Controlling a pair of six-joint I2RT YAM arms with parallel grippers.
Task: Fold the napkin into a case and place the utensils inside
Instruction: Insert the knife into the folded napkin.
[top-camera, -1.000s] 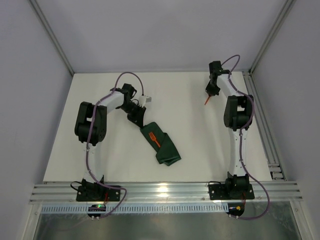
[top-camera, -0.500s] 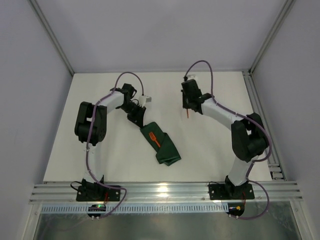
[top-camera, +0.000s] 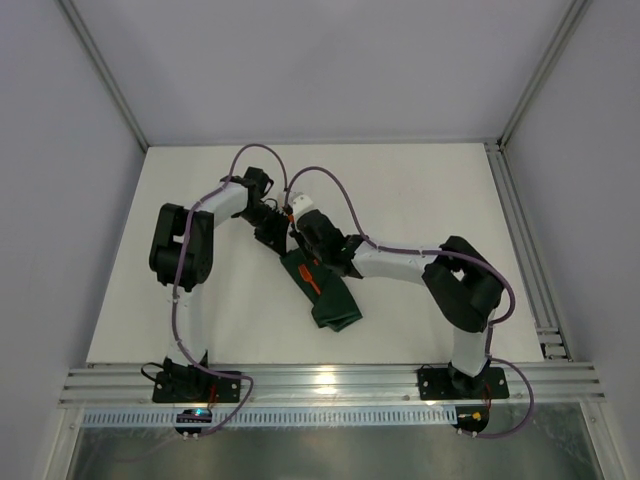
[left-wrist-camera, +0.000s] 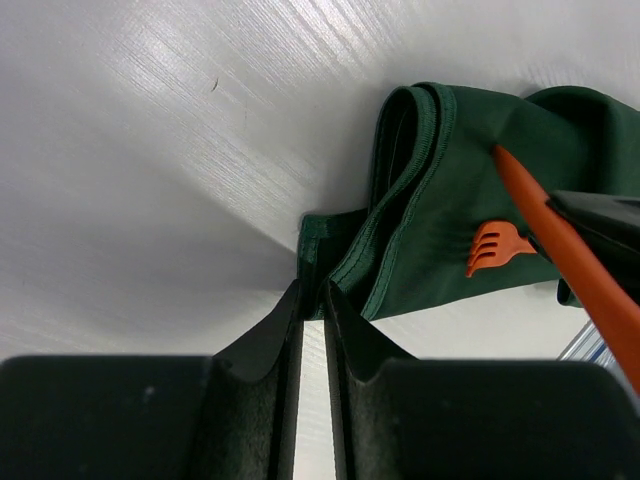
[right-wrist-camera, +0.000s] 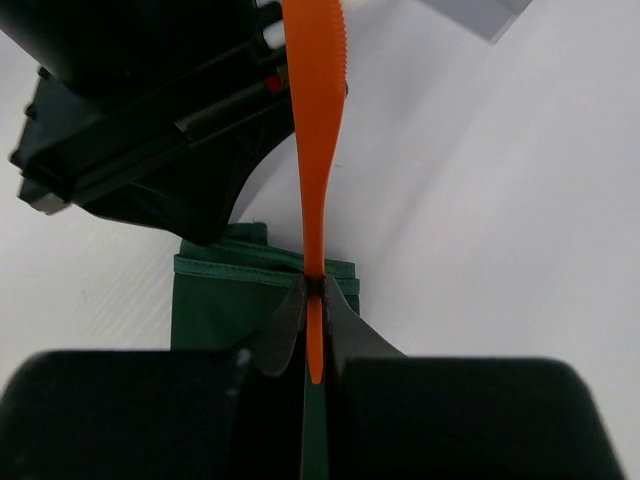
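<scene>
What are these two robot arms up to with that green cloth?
They are packing orange plastic utensils into a folded dark green cloth case. The left gripper pinches the case's corner against the white table. The right gripper holds an orange plastic knife right above the case. An orange fork already sticks out of it.

Bright, even light above me; glare streaks the table (left-wrist-camera: 150, 120) near its far edge; my near fingers (right-wrist-camera: 290, 330) blur.

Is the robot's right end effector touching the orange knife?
Touching. In the right wrist view, the right end effector has both fingers pressed against the orange knife, pinching its thin handle with no gap on either side.
</scene>
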